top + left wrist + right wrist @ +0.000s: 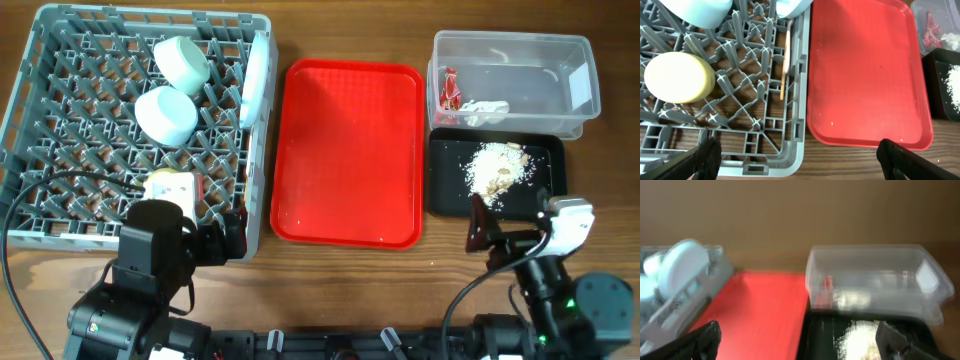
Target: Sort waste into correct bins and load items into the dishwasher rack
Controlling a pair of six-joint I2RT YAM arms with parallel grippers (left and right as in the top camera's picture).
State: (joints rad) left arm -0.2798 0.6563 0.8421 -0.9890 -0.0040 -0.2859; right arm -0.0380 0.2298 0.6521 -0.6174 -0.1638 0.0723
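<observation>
Both pairs of jaws stand wide apart, empty. Thin wooden chopsticks (786, 57) lie in the grey lattice plastic dishwasher rack (799, 100), just ahead of the left gripper (800, 160), long axis pointing away from it. The right gripper (797, 340) is well apart from them, and nothing seems left to fetch.

No legible text; the white sticker (580, 85) on the clear tub (540, 95) is unreadable.

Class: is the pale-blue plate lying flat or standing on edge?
Standing on edge: overhead, the plate shows as a narrow sliver against the rack's right wall.
</observation>
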